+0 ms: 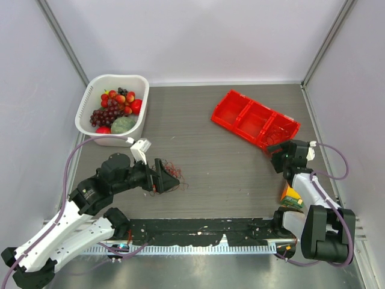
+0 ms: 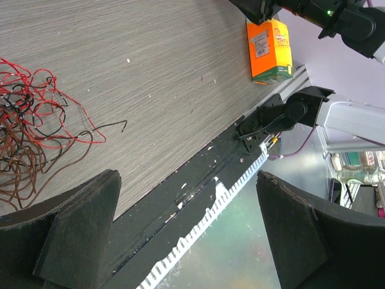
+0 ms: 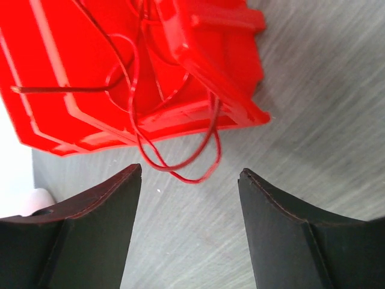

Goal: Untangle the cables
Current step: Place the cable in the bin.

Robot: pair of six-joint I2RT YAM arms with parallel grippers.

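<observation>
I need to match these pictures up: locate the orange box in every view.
Top external: the orange box lies far right, near the front edge.
Left wrist: upper right.
Right wrist: not in it.
Shared landmark: the grey wood-grain table, seen in all three.

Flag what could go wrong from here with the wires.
1. A red wire hangs in loops over the rim of the red bin, right by the open right fingers. It could snag on them or slip out of the bin.
2. The tangle lies off to one side of the open left fingers, not between them. A careless close may catch several strands and tighten the knot.
</observation>
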